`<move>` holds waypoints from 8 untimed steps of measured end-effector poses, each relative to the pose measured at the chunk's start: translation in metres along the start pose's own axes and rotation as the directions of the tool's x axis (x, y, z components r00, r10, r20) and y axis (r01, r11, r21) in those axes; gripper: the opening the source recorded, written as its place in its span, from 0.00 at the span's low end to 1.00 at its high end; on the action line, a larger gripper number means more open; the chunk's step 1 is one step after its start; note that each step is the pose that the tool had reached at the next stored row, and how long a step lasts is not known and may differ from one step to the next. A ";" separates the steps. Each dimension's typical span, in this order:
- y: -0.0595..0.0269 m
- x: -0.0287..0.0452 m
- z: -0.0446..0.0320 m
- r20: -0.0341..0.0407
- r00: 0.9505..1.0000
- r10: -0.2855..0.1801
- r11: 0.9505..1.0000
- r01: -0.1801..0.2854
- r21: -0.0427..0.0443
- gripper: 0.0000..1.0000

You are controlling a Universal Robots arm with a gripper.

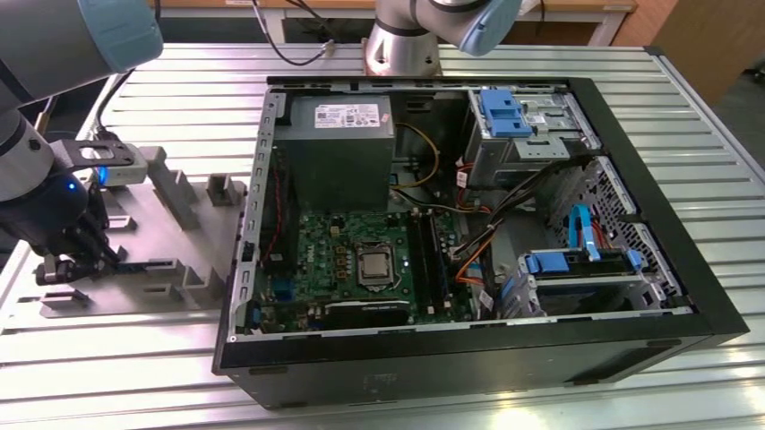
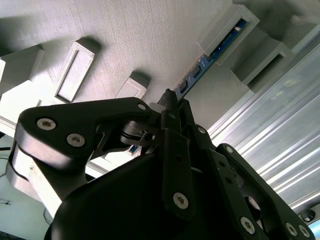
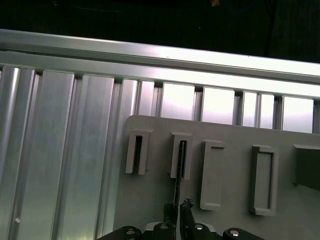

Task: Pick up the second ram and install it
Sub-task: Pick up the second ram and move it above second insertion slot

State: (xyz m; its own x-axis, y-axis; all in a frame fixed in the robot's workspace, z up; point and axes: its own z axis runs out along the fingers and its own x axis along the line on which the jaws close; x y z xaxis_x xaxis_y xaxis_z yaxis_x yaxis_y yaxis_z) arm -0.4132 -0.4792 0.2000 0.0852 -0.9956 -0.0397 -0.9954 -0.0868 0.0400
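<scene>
Shop bench scene, ribbed aluminium everywhere

Everything sits on a silvery table (image 1: 120, 376) made of long grooved aluminium slats, which run across the exterior view from left to right. Behind its far edge there's a strip of light wooden furniture (image 1: 574, 9) and a darker brown wooden panel (image 1: 717, 45) in the corner on the exterior view's right (can't tell if that's a door or a cabinet). A couple of black cables (image 1: 281, 36) trail over the far edge. Lighting is bright and comes from overhead, throwing hard white glare (image 3: 177, 102) on the slats in the first wrist view, with plain darkness (image 3: 150, 20) past the table's rim.
</scene>
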 end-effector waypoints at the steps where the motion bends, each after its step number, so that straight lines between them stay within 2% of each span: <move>1: 0.0000 0.0000 0.0000 0.000 1.000 0.000 1.000 0.000 0.000 0.19; 5: 0.0000 0.0000 0.0000 0.000 1.000 0.000 1.000 0.000 0.000 0.19; 6: 0.0000 0.0000 0.0000 0.000 1.000 0.000 1.000 0.000 0.000 0.18; 7: 0.0000 0.0000 0.0000 0.000 1.000 0.000 1.000 0.000 0.000 0.12; 8: 0.0000 0.0000 0.0000 0.000 1.000 0.000 1.000 0.000 0.000 0.12</move>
State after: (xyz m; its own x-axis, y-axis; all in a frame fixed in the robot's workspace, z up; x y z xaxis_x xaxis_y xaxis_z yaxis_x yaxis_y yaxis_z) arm -0.4132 -0.4792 0.2000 0.0852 -0.9956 -0.0402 -0.9954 -0.0868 0.0400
